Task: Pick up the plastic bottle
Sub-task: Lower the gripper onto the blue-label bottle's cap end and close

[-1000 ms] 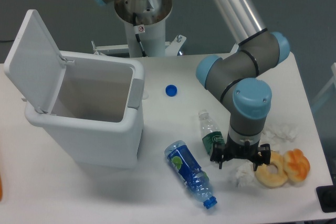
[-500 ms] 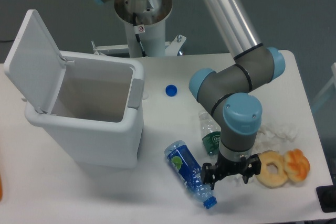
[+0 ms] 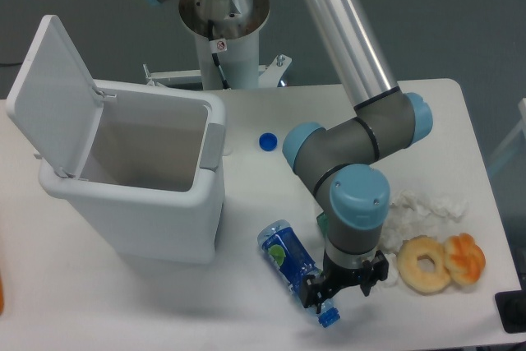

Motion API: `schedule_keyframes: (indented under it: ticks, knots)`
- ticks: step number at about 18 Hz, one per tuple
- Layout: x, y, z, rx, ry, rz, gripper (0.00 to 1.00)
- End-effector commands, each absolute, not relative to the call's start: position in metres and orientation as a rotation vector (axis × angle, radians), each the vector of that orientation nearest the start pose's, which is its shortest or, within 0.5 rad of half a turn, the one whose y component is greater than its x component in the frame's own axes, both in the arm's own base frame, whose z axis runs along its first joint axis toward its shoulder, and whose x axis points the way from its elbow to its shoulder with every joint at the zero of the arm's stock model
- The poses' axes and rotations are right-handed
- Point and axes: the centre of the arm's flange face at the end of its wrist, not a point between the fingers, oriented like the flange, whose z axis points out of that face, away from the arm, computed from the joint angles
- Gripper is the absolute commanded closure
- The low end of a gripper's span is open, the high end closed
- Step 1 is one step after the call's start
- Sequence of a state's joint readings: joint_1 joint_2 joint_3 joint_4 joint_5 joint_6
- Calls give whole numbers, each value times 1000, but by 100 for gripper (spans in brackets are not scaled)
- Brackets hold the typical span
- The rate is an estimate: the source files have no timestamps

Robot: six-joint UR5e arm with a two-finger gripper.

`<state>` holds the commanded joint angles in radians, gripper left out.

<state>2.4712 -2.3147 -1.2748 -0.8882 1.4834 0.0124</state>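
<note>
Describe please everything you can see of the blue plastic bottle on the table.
The plastic bottle is see-through blue, with a blue label bearing a lime-green mark and a blue screw cap at its lower right end. It lies on its side on the white table, slanting, just right of the open white bin. The gripper is over its cap end, hiding part of it; whether it touches cannot be told.

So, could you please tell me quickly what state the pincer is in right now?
Pincer: over the cap end of the blue bottle lying on the table; it is open, and no grip is visible.
</note>
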Motion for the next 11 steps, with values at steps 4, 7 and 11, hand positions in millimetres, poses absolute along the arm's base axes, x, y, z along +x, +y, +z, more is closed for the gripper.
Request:
schedule_keyframes:
  ticks: [4,7,11]
  knots:
    - [-506,588,222,-2618,-1245,28,2]
    - [-506,592,215,-2607,-1246,33,3]
    - [-507,593,208,-2613,-1248,43,5]
